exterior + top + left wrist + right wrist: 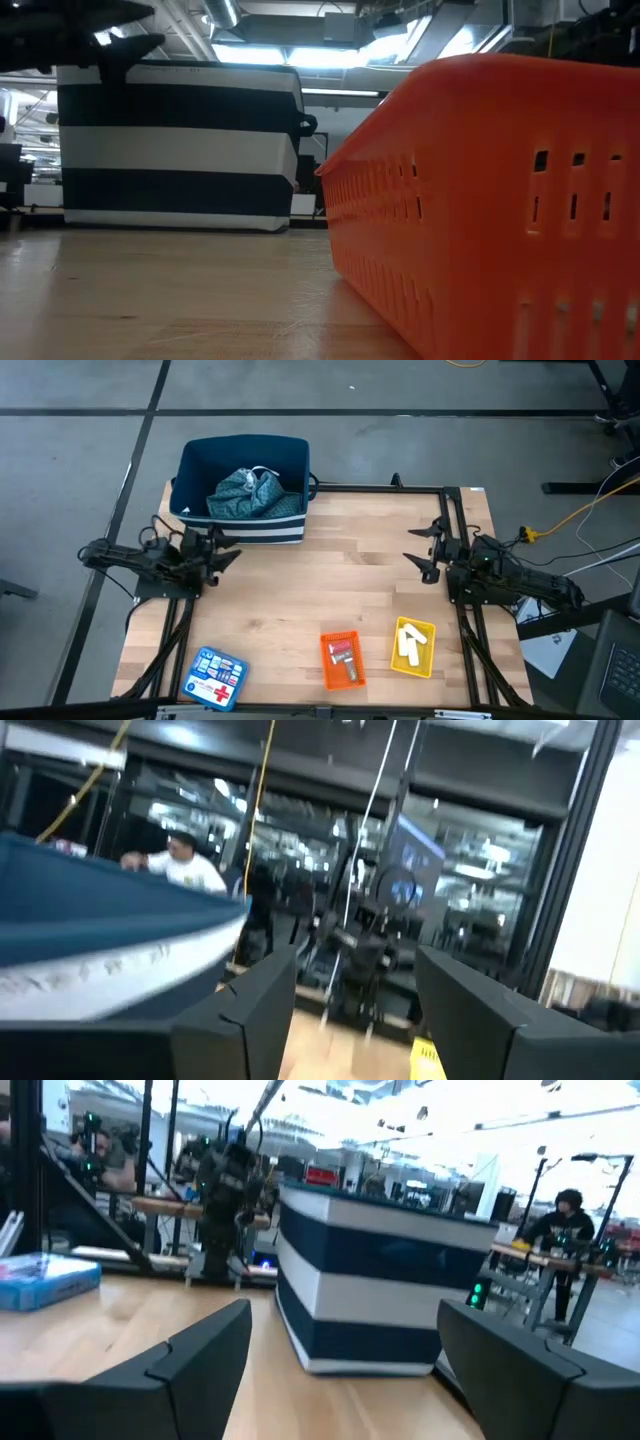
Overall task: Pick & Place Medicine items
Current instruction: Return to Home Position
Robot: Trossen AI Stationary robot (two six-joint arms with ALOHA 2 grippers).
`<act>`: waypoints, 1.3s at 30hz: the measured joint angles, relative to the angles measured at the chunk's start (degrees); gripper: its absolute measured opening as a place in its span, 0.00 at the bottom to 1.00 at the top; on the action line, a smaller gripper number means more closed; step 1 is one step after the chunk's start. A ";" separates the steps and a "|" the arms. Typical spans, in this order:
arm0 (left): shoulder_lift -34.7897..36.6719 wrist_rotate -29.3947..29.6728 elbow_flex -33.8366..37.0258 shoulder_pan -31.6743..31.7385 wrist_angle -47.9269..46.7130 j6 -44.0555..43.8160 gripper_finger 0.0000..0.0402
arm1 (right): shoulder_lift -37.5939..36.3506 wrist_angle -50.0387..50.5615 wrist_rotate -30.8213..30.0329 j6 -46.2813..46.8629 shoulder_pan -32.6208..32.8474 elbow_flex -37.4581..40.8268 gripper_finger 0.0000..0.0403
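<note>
Medicine items: sorted into 2 trays near the edge of the surface farthest from the blue bin. White sticks in the yellow tray; small red packet and greyish packet in the orange tray just beside it. Likely very light. Sticks probably soft, apt to squash or roll away: best pinched gently across the middle. Packets flat, likely slippery: best taken by an edge. Left pincer by the bin, right pincer at the opposite side, the left part open, the right spread wide, both holding nothing, well apart from the trays. Cloth bundled in the bin; blue box at a corner.
</note>
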State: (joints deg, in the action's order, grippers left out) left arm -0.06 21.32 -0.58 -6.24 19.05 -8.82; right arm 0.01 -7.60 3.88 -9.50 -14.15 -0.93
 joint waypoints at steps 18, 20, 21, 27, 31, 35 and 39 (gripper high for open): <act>0.04 0.04 0.00 0.02 2.99 0.07 0.50 | -0.02 -0.46 0.01 -0.01 -3.04 -0.02 0.79; 0.02 0.04 0.00 0.02 2.99 0.02 0.50 | -0.02 -0.46 0.00 -0.02 -3.10 -0.02 0.79; 0.02 0.04 0.00 0.02 2.99 0.04 0.50 | 0.00 -0.39 0.00 -0.02 -3.10 -0.02 0.79; 0.02 0.04 0.00 0.02 2.99 0.04 0.50 | 0.22 0.21 -0.26 -0.04 -3.10 -0.02 0.79; 0.02 0.04 0.00 0.02 2.99 0.05 0.50 | 0.22 0.22 -0.45 -0.03 -3.10 -0.02 0.79; 0.02 0.04 0.00 0.02 2.99 0.05 0.50 | 0.22 0.20 -0.46 -0.03 -3.10 -0.02 0.79; 0.02 0.04 0.00 0.02 2.99 0.04 0.50 | 0.22 0.20 -0.46 -0.02 -3.10 -0.02 0.79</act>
State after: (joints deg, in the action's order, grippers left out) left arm -0.03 21.37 -0.58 -6.22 22.04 -8.78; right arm 0.23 -7.40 3.42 -9.52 -17.26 -0.95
